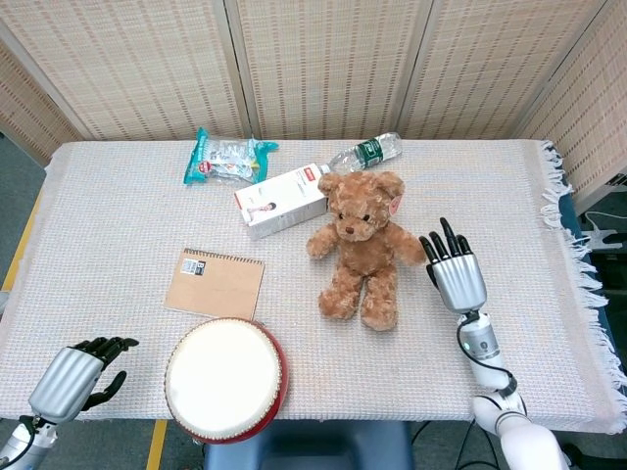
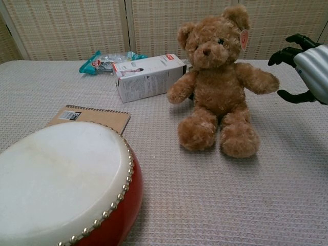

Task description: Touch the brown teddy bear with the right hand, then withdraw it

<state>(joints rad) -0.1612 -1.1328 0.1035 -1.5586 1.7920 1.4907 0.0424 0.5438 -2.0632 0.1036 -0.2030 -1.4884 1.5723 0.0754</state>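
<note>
Right hand [image 1: 457, 277]: ribbed silver back, black fingers [image 2: 285, 53].

Brown teddy bear [image 1: 361, 250], red drum [image 1: 225, 381] with white skin, tan notebook [image 1: 215, 284], silver-and-black right hand [image 1: 455, 272].

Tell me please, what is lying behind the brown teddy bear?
Behind the brown teddy bear lie a white box and a plastic bottle on its side. The bear's arm hides part of the box's right end in the chest view.
</note>
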